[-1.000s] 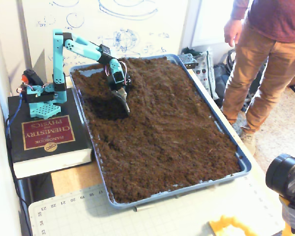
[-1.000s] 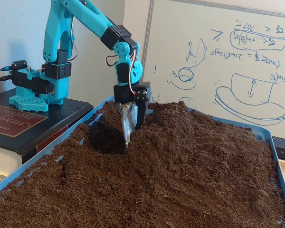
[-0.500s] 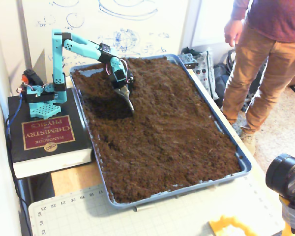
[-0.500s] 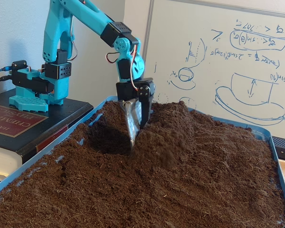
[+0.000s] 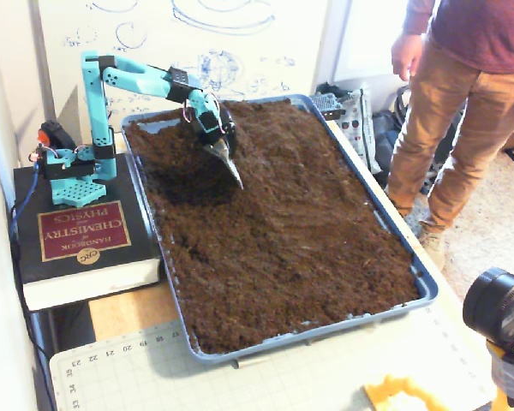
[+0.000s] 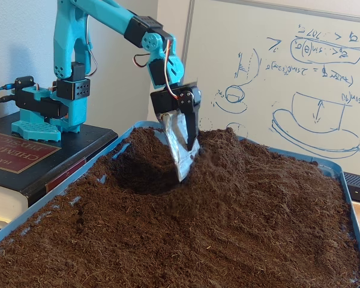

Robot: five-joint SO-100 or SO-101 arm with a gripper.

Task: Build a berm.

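Currently, berm: raised soil ridge at the tray's far end by the arm; long axis unclear.
Gripper: metal blade tip at the ridge's left flank, pointing down; jaws appear closed, holding nothing.

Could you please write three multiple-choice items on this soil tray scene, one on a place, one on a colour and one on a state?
1. What does the arm's base stand on?
A. a book
B. the soil
C. the floor

2. What colour is the tray's rim?
A. red
B. blue
C. white

3. Where is the gripper's metal blade?
A. lying flat on the book
B. tip down at the soil
C. outside the tray

Answers:
1 A: the base sits on the book.
2 B: the tray has a blue rim.
3 B: the gripper points its blade into the berm.
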